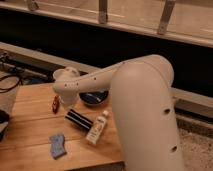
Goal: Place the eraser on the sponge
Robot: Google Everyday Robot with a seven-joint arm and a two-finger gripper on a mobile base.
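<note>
My end effector (pixel 59 91) hangs over the wooden counter (pixel 30 125), left of centre; I cannot tell its grip. My black gripper hangs over mid-counter, apart from the blue sponge (pixel 57 145) nearer the front edge. A dark wall (pixel 125 47) stands behind.

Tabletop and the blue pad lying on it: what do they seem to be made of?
Tabletop: wood by the look, pale planks with visible seams, matte. Blue sponge: probably soft foam, with a dull surface and rounded edges. The gripper hangs at the end of the arm over the middle of the tabletop.
</note>
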